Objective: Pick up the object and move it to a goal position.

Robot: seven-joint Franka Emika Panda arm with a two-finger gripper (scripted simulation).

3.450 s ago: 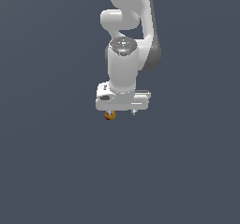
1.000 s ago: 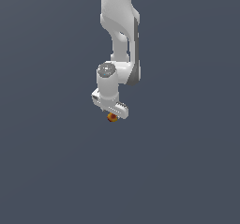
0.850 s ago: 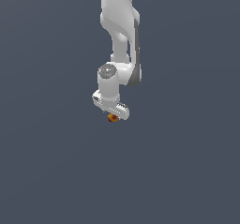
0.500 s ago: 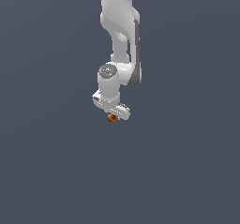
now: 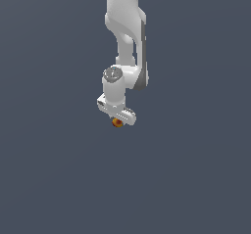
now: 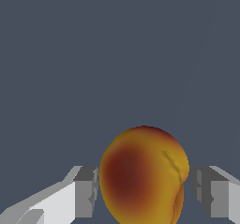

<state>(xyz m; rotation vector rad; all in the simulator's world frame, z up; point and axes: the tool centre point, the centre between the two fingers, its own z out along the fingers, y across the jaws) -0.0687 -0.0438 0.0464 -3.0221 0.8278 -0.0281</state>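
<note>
- Only a plain, even slate-grey backdrop is seen in both views; no edge of a surface can be told.
- The white arm [image 5: 126,37] is hung down from the top of the exterior view, its wrist bent and the hand [image 5: 117,122] pointed downward.
- The object [image 6: 143,176], smooth, roundish, orange-red with yellowish patches, is clamped between the blocky grey fingers [image 6: 85,191].

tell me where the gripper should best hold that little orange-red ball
Across its widest middle, one finger on each opposite side, as the gripper grips it now. The orange-red ball is roundish with no handle, so pads off-centre would likely squeeze it out.
</note>
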